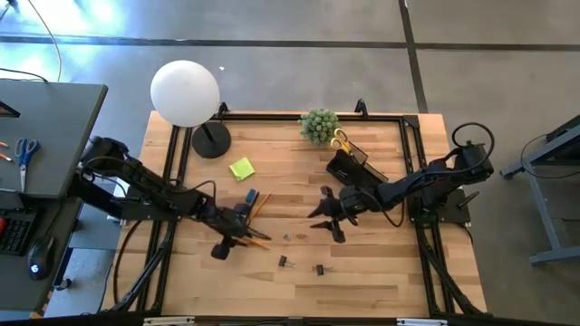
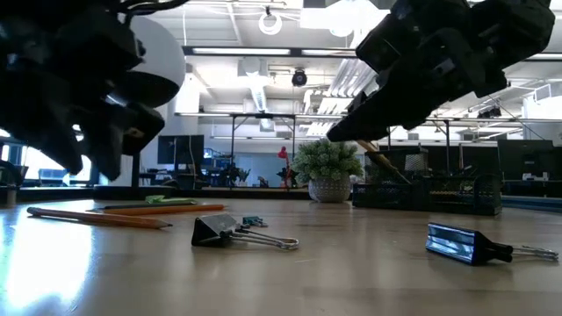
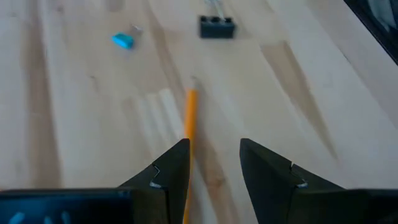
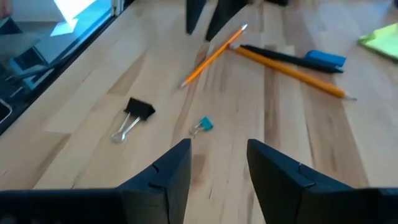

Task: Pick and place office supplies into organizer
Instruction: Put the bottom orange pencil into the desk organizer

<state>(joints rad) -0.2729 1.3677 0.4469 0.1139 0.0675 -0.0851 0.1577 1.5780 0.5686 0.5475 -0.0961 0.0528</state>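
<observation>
My left gripper hovers open above the table's middle, its fingers on either side of the tip end of an orange pencil that lies flat on the wood. My right gripper is open too, over the table to the right of it, near a small blue clip and a black binder clip. One more pencil and a dark pen, a blue block and a green sticky pad lie beyond. The black organizer holds yellow-handled scissors.
Two black binder clips lie toward the near edge. A lamp with a white globe and round base stands at the far left, and a potted plant at the far edge. A black frame borders the table.
</observation>
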